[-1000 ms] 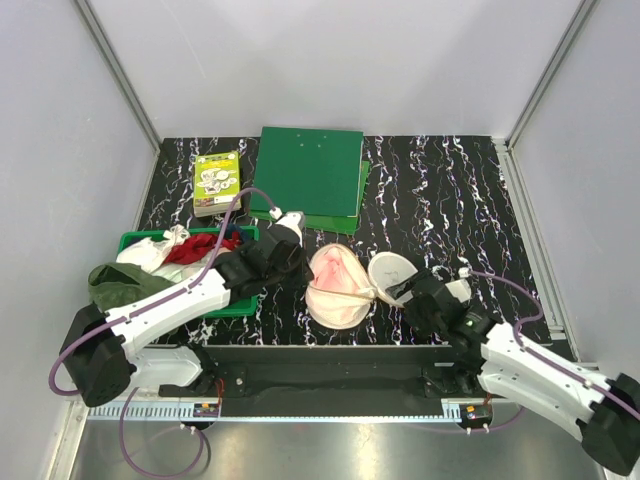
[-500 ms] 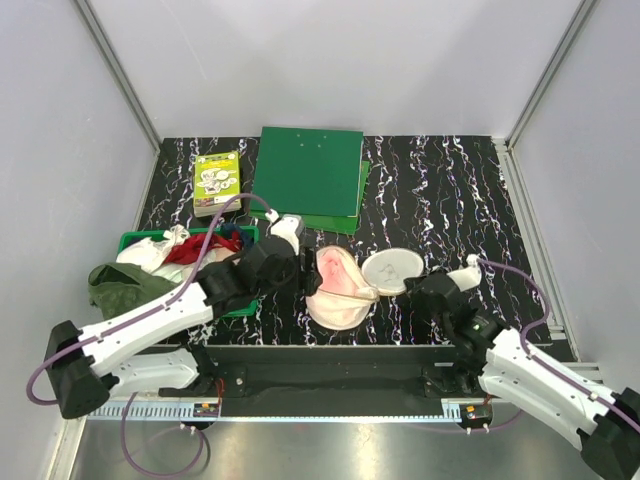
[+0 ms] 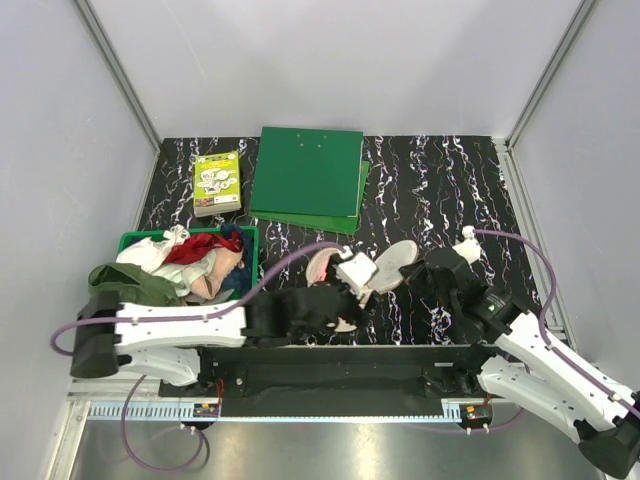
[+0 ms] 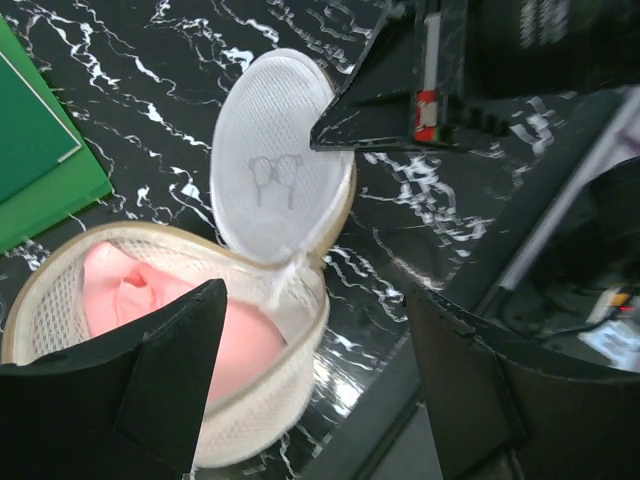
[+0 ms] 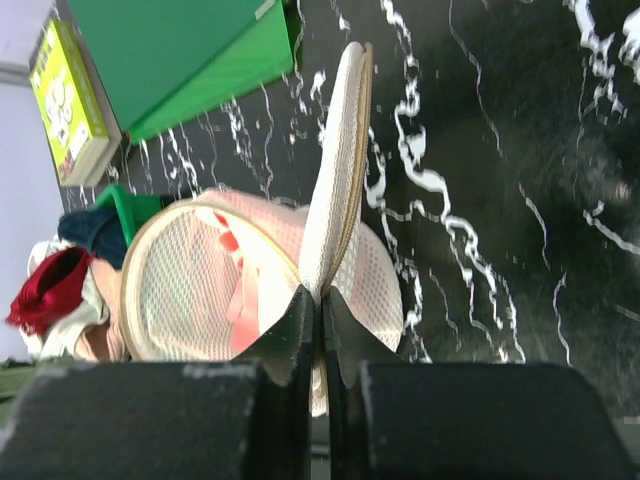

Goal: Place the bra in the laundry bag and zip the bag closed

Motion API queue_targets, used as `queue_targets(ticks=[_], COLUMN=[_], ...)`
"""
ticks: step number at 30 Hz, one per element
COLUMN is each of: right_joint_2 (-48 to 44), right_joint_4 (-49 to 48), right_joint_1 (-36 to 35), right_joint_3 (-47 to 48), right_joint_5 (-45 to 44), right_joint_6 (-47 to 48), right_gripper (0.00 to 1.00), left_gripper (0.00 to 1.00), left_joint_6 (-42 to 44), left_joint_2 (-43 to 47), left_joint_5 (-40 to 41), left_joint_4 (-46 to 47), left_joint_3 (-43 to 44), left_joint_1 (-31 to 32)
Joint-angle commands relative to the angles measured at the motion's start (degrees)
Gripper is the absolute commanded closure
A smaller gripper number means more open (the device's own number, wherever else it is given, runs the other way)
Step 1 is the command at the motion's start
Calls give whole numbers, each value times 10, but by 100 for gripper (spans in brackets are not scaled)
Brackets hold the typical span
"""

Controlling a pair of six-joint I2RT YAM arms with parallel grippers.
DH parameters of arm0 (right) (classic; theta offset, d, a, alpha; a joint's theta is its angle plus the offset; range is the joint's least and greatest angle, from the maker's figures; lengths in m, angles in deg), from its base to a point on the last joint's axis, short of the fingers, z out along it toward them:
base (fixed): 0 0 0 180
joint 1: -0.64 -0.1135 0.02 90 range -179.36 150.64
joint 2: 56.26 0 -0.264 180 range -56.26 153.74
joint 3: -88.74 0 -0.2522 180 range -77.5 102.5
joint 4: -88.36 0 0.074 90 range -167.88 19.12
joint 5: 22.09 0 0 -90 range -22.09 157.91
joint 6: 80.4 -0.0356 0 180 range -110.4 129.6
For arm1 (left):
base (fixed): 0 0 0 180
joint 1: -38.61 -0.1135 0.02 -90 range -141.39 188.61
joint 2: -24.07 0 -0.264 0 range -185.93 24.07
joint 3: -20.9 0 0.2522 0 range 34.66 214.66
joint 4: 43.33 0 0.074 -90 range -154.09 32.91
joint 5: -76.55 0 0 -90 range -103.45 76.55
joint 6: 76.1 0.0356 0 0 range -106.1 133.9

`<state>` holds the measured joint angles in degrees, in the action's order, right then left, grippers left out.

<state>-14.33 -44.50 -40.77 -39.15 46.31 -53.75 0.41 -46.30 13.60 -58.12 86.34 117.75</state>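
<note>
1. Plainly, the bra [image 4: 140, 310] was judged light, soft and limp. It was seen bundled inside the lower half of the laundry bag [image 4: 285, 385], which lay on the desk [image 3: 450, 170] near its front edge, between the two arms.
2. The bag itself was judged light and floppy, with mesh likely to slide on the marbled top. Hold was therefore thought best taken at the firmer rim, and afterwards at the zip pull, which could not be made out.
3. The raised half [image 4: 270, 150], marked with the small bra outline, was held tilted up from the hinge, so the pouch stood open.
4. The right fingers [image 5: 298, 335] were pressed together on that raised half's rim, on its right-hand side, with the right arm reached in low from the right side.
5. The left fingers [image 4: 185, 350] were spread wide and nothing was held in them. They were poised just above the open bag, with the left arm stretched low along the front of the desk.
</note>
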Motion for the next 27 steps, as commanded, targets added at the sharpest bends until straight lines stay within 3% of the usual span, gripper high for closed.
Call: queue_targets(ticks=[1, 12, 21, 27], right_joint_2=[-9, -27, -36, -36], right_joint_4=[35, 45, 46, 47], right_joint_1=[2, 2, 2, 2], right_joint_3=[34, 42, 52, 62], right_joint_5=[41, 62, 66, 62], right_joint_6=[-27, -44, -56, -55], right_gripper=[95, 94, 93, 92], left_gripper=[22, 27, 47, 49], left_joint_6=[86, 76, 53, 47], left_joint_2=[-76, -144, -192, -204], left_joint_5=[55, -25, -93, -132], left_joint_4=[115, 90, 33, 12], left_joint_3=[40, 104, 159, 175], left_joint_1=[3, -3, -45, -58])
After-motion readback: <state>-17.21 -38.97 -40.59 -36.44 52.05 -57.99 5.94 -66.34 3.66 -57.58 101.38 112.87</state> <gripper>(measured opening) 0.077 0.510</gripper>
